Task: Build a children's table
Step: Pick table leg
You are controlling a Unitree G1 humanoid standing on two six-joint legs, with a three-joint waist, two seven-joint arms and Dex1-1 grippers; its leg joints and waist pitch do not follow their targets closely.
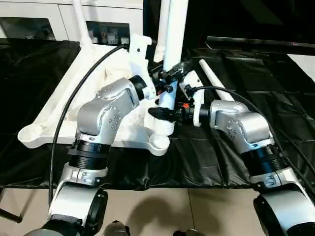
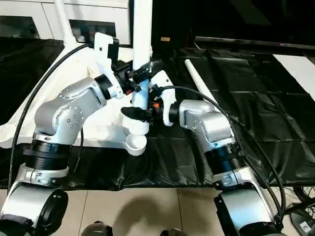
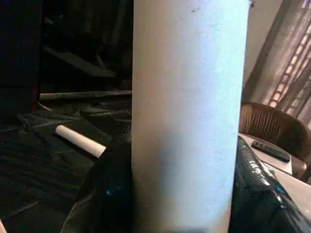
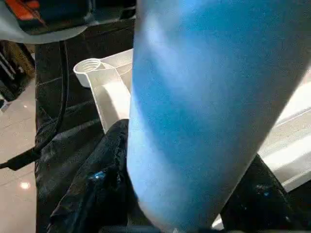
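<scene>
Table top [image 1: 59,105], white plastic, lies upside down on a black sheet [image 1: 206,152], raised rim and rounded corner sockets facing up. Near corner socket [image 1: 160,142] sits at the sheet's front, just below the two grippers; a second socket [image 1: 29,133] shows at the robot's left.

One white tubular leg [image 1: 173,29] stands upright with its ribbed lower end directly above, or just entering, the near socket; seating not discernible. Another leg [image 1: 80,22] stands upright at the far left corner of the top. A third leg [image 1: 214,78] lies loose on the sheet to the robot's right, apart from the top.

Left gripper [image 1: 170,78] holds the upright leg higher up, black fingers on either side of the tube; the left wrist view has the tube between the two dark pads [image 3: 104,194].

Right gripper [image 1: 165,114] is at the same leg lower down, near the ribbed end, one finger [image 1: 160,113] crossing in front of the tube. In the right wrist view the fingers flank the tube closely; firm grip or not, cannot tell.

Background: white cabinet [image 1: 44,22] with glass doors beyond the sheet. Pale tiled floor [image 1: 162,211] in front of it.
</scene>
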